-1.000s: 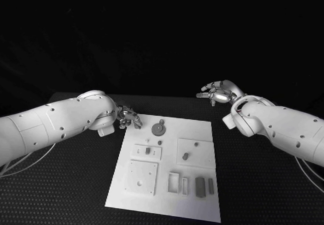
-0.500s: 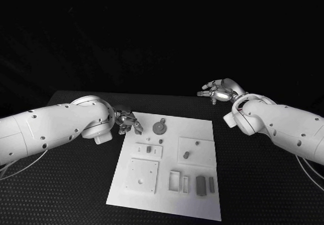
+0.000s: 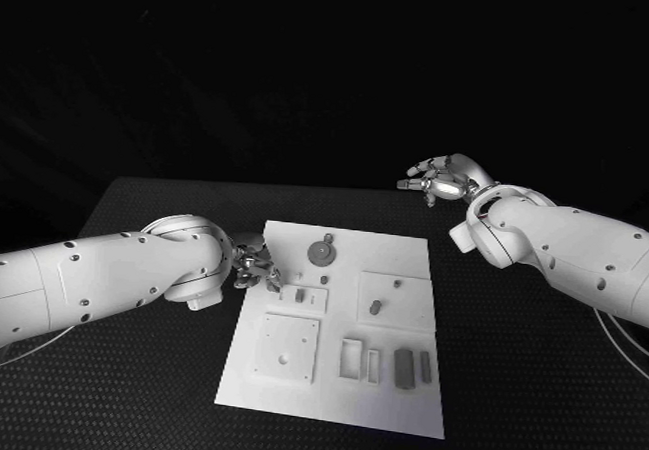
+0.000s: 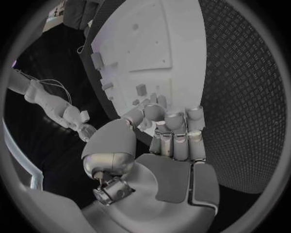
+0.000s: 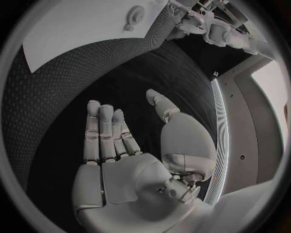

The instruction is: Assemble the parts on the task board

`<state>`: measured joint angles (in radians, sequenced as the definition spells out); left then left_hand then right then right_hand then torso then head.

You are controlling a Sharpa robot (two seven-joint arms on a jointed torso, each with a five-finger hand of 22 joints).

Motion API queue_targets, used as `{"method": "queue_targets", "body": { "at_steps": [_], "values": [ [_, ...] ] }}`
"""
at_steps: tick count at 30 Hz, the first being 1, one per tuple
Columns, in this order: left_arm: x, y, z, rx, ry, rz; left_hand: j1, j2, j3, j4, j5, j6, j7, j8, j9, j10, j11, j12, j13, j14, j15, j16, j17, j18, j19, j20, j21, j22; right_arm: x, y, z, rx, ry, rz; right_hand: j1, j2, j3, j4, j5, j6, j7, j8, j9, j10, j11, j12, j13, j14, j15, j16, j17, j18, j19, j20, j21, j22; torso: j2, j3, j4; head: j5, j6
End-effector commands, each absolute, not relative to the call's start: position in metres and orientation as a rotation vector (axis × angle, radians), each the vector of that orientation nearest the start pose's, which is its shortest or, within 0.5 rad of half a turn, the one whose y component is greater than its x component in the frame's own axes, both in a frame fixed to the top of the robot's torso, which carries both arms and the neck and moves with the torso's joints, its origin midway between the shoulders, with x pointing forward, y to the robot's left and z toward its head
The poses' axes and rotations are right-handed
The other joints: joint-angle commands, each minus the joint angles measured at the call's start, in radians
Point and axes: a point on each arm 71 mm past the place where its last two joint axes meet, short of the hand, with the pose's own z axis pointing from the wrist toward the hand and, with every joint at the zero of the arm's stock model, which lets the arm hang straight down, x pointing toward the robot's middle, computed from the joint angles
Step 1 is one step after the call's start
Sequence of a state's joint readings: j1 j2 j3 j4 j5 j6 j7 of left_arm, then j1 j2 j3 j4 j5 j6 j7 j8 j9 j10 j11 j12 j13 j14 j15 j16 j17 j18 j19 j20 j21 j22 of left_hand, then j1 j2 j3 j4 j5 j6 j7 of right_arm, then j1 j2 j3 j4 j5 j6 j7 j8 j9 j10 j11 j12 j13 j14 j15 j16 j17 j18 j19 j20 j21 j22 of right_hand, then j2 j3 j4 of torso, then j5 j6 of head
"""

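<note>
The white task board (image 3: 332,401) lies mid-table, also seen as the board (image 4: 176,29) and its corner (image 5: 72,29). On it sit a round grey part (image 3: 320,253), a small grey part (image 3: 304,295) on a little plate, a peg (image 3: 373,309) on a square plate and two grey bars (image 3: 400,368) near empty slots. My left hand (image 3: 254,266) hovers at the board's left edge beside the little plate, fingers (image 4: 176,131) half curled with nothing visible between them. My right hand (image 3: 440,180) is raised past the board's far right corner, with its fingers (image 5: 103,131) spread and holding nothing.
A larger square plate (image 3: 286,349) occupies the board's near left. Black textured table (image 3: 549,375) surrounds the board. My right arm (image 3: 569,251) crosses the right side, and my left arm (image 3: 106,276) crosses the left.
My left hand has moved nearer to me along the board's left edge, from beside the round part to beside the little plate. The right hand has barely moved.
</note>
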<state>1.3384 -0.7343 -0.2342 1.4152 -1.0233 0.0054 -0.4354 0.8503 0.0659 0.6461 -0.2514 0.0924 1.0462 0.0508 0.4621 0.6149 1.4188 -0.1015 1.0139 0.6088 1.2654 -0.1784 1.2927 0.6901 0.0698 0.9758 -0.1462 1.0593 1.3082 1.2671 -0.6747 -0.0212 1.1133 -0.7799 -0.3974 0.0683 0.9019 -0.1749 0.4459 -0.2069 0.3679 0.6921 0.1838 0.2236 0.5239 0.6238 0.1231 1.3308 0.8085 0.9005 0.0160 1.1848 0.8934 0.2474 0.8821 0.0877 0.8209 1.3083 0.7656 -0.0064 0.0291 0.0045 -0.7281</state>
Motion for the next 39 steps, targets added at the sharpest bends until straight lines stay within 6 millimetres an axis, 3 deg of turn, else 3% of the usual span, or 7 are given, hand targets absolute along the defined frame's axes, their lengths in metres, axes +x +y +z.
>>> {"method": "queue_targets", "body": {
  "at_steps": [1,12,39],
  "values": [
    [0.497,0.198,-0.228,-0.124,2.213,-0.382,-0.007,-0.004,0.002,0.002,0.015,0.048,-0.044,0.065,0.076,0.006,-0.002,0.005,-0.01,0.006,-0.004,0.008,0.001,-0.005,0.009,-0.119,0.007,0.007,0.571,-0.248,-0.163,0.523,1.54,0.837,-0.01,0.0,-0.007,-0.001,0.006,-0.001,0.045,0.004,-0.002,-0.008,-0.001,0.005,-0.001,-0.009,0.001,0.002,-0.002,0.014,-0.001,0.007,-0.006,0.019,0.002,-0.0002,-0.0018,0.002,-0.001],
    [0.492,0.19,-0.236,-0.088,2.201,-0.385,-0.023,0.0,0.005,-0.001,0.048,0.044,-0.048,0.09,0.092,0.008,-0.006,0.016,-0.042,0.006,-0.006,0.018,0.001,-0.004,0.012,-0.121,0.012,0.011,0.57,-0.247,-0.165,0.524,1.543,0.838,-0.009,0.001,-0.006,-0.001,0.006,-0.002,0.046,0.005,-0.002,-0.008,-0.001,0.005,-0.002,-0.009,0.001,0.002,-0.002,0.014,-0.002,0.008,-0.007,0.019,0.003,-0.001,-0.0032,0.0,-0.003],
    [0.494,0.183,-0.237,-0.007,2.178,-0.347,-0.027,0.003,0.009,-0.005,0.053,0.039,-0.05,0.102,0.098,0.008,-0.008,0.024,-0.06,0.006,-0.008,0.021,0.0,-0.002,0.014,-0.122,0.014,0.012,0.569,-0.247,-0.167,0.524,1.547,0.838,-0.01,0.002,-0.006,-0.001,0.006,-0.002,0.046,0.006,-0.003,-0.008,0.0,0.007,-0.005,-0.01,0.001,0.004,-0.005,0.014,-0.002,0.008,-0.008,0.019,0.002,-0.0001,-0.0024,-0.004,-0.002]
  ]
}}
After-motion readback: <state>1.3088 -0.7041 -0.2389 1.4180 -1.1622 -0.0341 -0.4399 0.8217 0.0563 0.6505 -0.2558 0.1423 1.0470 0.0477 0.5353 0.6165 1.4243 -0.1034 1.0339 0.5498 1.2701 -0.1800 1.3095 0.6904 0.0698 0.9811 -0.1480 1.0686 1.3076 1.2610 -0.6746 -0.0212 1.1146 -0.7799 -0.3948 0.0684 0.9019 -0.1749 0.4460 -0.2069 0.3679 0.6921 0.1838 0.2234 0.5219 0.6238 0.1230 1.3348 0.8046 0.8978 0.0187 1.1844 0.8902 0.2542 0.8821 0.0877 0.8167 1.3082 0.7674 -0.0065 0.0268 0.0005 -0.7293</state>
